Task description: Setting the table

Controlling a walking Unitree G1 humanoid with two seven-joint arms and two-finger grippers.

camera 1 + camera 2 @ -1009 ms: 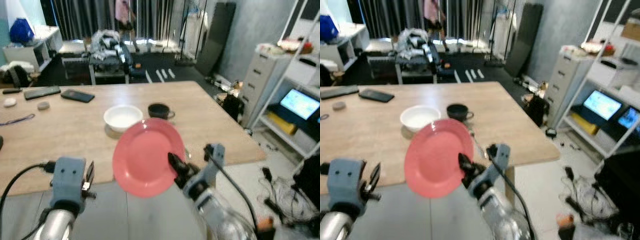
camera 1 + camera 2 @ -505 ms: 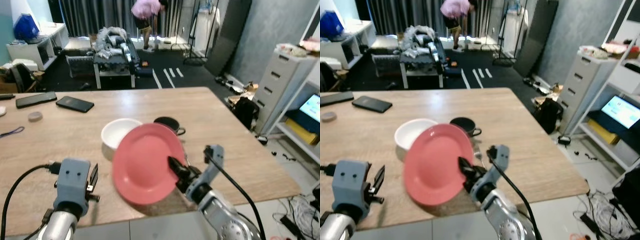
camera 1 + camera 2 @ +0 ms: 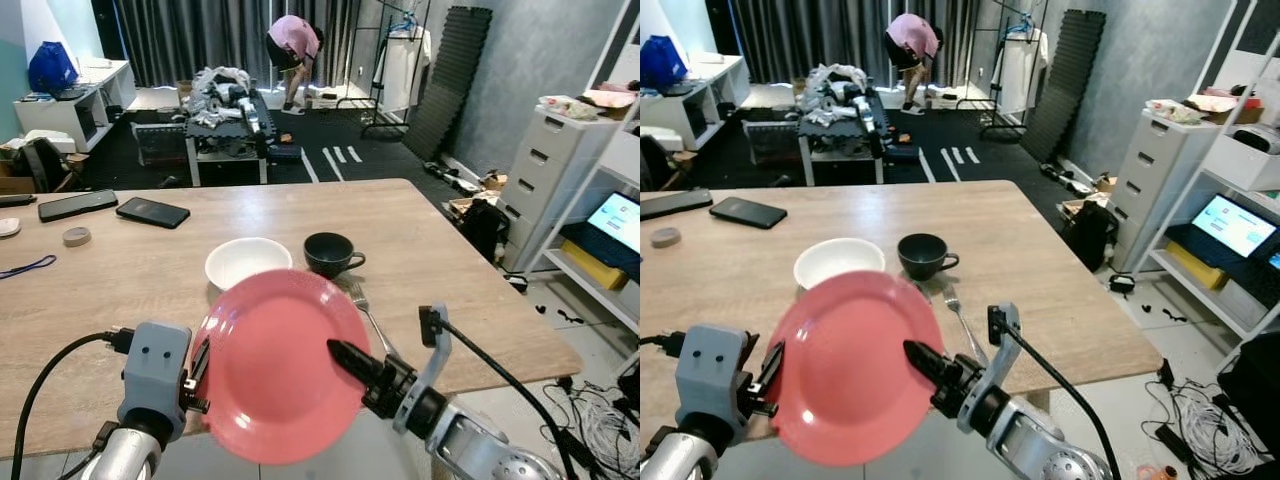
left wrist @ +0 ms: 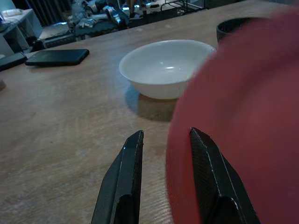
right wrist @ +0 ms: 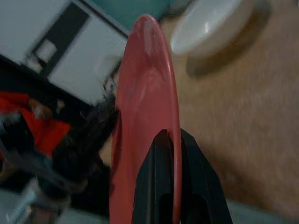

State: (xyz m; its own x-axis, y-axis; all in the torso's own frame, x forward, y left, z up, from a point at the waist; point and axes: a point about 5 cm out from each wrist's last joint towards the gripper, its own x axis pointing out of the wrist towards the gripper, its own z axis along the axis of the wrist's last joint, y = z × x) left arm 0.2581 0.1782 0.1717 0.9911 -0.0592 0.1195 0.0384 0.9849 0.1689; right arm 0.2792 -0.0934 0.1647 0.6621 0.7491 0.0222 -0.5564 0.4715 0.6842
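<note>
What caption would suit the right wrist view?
Right tool pinching the rim of a round pink plate, white bowl on the wooden table beyond.

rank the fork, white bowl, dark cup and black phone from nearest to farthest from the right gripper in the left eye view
From the right gripper, which pinches the pink plate:
1. Fork, just ahead on the table.
2. Dark cup and white bowl, side by side beyond the plate; the cup is nearer.
3. Black phone, far across to the left.
</note>
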